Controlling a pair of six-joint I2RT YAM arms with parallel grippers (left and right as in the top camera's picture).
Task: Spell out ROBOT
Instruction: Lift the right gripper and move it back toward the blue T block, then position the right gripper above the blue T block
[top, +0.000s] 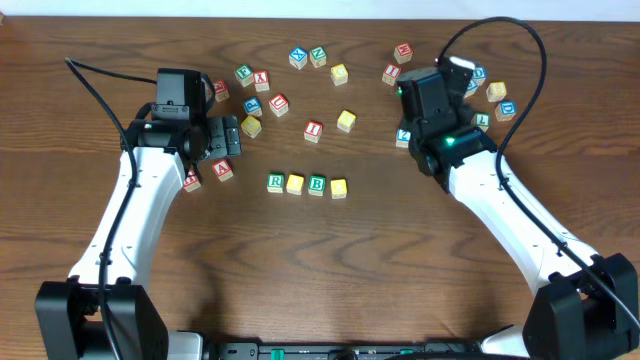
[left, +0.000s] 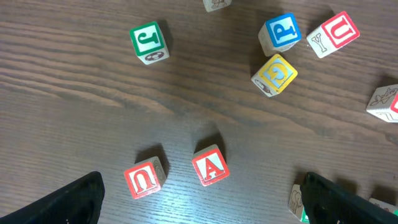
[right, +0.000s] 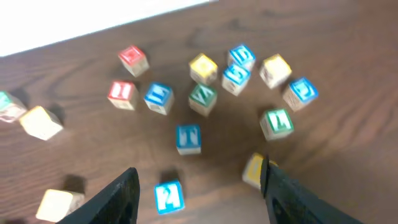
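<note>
A row of cubes lies mid-table in the overhead view: green R (top: 276, 182), plain yellow cube (top: 295, 184), green B (top: 317, 185), and a second yellow cube (top: 339, 188). The blue-lettered T (right: 188, 138) shows in the right wrist view, lying on the table ahead of my right gripper (right: 199, 199). That gripper hovers open and holds nothing. On the wood below its fingers lies another blue-lettered cube (right: 168, 196). My left gripper (top: 228, 136) stands wide open and empty at the left, above the red A (left: 210, 167).
Loose cubes lie scattered round the far half: red I (top: 314, 129), a yellow cube (top: 346, 121), a cluster (top: 318, 56) at the back. Green J (left: 149, 41), blue P (left: 280, 31) and red U (left: 144, 179) lie near the left gripper. A yellow cube (right: 254, 169) sits beside the right gripper's finger.
</note>
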